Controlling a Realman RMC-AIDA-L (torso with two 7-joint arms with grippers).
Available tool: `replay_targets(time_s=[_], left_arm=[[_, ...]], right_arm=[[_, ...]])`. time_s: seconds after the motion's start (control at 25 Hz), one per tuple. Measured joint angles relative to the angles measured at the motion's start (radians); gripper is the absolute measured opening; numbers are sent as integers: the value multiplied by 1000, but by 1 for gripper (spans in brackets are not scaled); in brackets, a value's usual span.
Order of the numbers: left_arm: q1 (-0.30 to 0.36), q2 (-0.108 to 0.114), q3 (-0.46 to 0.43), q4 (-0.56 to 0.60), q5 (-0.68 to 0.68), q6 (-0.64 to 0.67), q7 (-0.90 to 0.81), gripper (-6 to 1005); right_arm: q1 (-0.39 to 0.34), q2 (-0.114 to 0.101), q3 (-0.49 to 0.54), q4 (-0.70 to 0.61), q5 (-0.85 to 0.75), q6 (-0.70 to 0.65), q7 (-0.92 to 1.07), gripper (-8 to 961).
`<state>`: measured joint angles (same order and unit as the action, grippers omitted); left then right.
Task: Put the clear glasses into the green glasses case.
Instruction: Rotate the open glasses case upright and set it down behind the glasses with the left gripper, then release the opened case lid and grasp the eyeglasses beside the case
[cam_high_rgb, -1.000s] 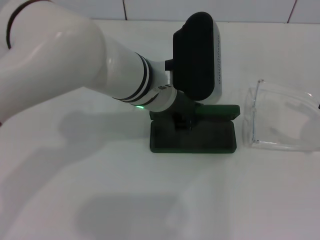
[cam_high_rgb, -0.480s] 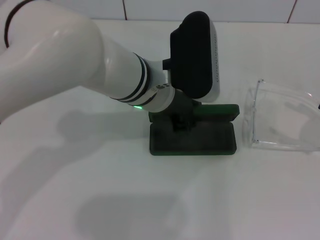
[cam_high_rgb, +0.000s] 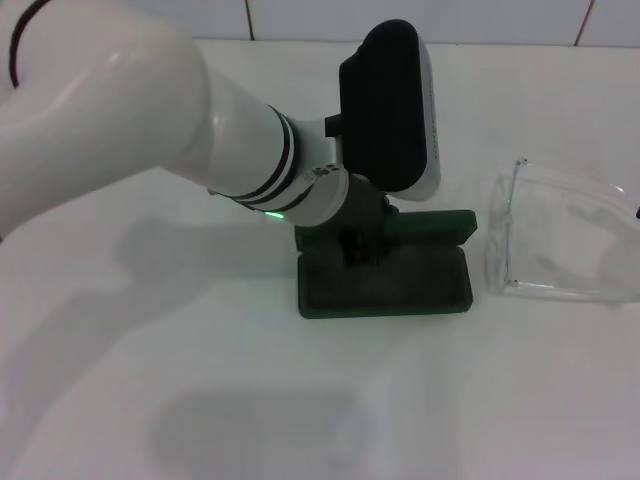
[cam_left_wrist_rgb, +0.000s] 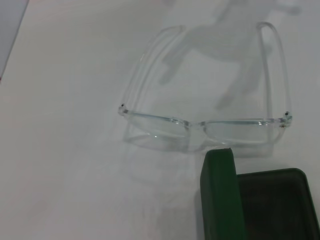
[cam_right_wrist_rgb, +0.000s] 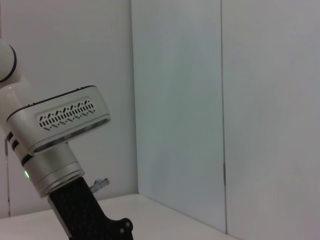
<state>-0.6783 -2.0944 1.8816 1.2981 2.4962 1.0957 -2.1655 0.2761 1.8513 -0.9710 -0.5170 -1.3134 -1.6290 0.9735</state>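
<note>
The green glasses case (cam_high_rgb: 385, 290) lies open in the middle of the white table, its lid (cam_high_rgb: 432, 224) standing up along the far side. My left gripper (cam_high_rgb: 360, 246) reaches in from the left and hangs over the case's left half, close to the lid. The left wrist view shows the lid's edge (cam_left_wrist_rgb: 218, 195) and the dark lining (cam_left_wrist_rgb: 272, 205). The clear glasses (cam_high_rgb: 560, 240) rest on the table just right of the case, temple arms unfolded; they also show in the left wrist view as clear glasses (cam_left_wrist_rgb: 205, 126). My right gripper is out of view.
The left arm's white forearm (cam_high_rgb: 130, 130) and black-and-white wrist housing (cam_high_rgb: 390, 105) cover the table behind the case. A tiled wall (cam_high_rgb: 420, 18) runs along the table's far edge. The right wrist view shows the left wrist housing (cam_right_wrist_rgb: 60, 125) before a pale wall.
The left wrist has shifted slightly left. The case's base has edged a little toward me. The glasses have not moved.
</note>
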Motion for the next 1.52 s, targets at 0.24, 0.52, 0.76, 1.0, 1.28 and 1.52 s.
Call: replay_targets(time_s=[0.24, 0.52, 0.76, 1.0, 1.28, 1.52], left_arm=[[-1, 1, -7, 2, 2, 13, -5, 272], [6, 0, -3, 20, 3, 22, -11, 278], [9, -1, -8, 33, 10, 28, -12, 279], [10, -1, -8, 38, 15, 48, -13, 279], [31, 1, -10, 79, 22, 55, -11, 278], [32, 1, -9, 94, 25, 65, -9, 277]], right_arm=[[0, 0, 0, 0, 0, -2, 0, 870], [-1, 0, 0, 3, -1, -9, 1, 870], [-2, 0, 0, 3, -1, -13, 1, 869], [-3, 0, 2, 3, 3, -18, 1, 869], [-7, -2, 37, 7, -2, -46, 12, 870], [-5, -8, 37, 8, -5, -51, 28, 870]])
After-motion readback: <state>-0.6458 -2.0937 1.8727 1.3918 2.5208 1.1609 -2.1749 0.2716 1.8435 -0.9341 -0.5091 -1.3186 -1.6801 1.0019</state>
